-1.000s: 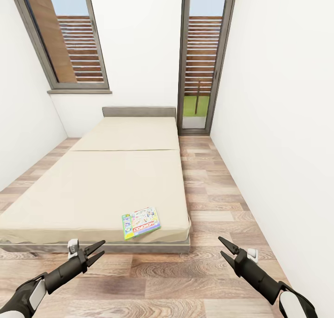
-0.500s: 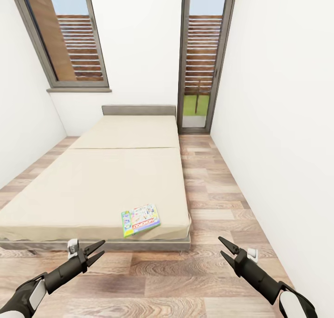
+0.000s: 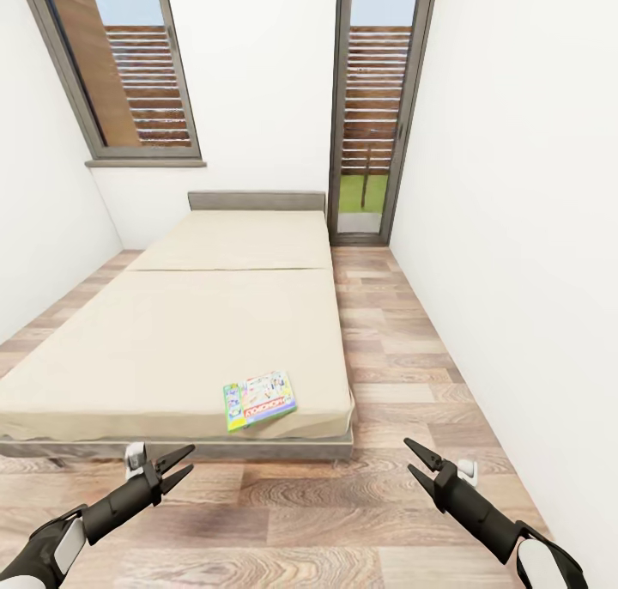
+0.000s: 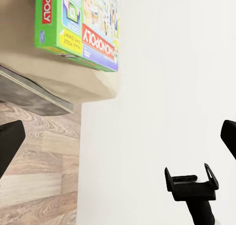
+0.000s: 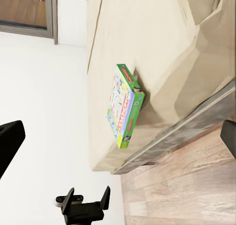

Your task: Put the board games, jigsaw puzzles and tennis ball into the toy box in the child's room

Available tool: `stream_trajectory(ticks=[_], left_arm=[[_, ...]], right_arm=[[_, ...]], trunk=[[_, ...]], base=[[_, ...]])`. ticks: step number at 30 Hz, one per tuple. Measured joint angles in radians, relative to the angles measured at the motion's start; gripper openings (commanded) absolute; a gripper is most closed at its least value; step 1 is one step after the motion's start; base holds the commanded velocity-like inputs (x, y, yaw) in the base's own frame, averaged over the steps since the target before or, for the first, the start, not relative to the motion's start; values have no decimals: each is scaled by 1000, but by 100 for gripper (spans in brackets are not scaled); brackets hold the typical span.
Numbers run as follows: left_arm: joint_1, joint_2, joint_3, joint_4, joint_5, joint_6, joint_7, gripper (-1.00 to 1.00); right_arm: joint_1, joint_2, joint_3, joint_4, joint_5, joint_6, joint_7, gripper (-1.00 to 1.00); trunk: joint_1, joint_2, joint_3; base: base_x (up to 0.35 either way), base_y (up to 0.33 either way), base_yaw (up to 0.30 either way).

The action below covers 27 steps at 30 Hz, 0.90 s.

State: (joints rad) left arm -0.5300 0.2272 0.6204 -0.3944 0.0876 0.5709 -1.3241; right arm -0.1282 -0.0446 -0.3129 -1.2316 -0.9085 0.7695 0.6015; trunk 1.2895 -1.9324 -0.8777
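Facing the bed (image 3: 172,340), with one board game (image 3: 259,400) lying flat near its foot corner, close to the mattress edge. Holding left gripper (image 3: 172,469) and right gripper (image 3: 419,466) low over the wood floor (image 3: 343,503), both with jaws spread and empty, well apart from the game.

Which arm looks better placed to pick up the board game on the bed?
Probably left: the board game lies near the bed's foot, nearer the open left end effector than the right end effector.
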Motion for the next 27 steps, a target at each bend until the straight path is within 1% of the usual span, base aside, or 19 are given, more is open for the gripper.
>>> stream_trajectory(ticks=[27], left_arm=[[0, -2, -1, 0, -1, -1, 1, 100]], right_arm=[[0, 0, 0, -1, 0, 0, 0, 100]], trunk=[[104, -189, -85]], base=[[0, 0, 0]])
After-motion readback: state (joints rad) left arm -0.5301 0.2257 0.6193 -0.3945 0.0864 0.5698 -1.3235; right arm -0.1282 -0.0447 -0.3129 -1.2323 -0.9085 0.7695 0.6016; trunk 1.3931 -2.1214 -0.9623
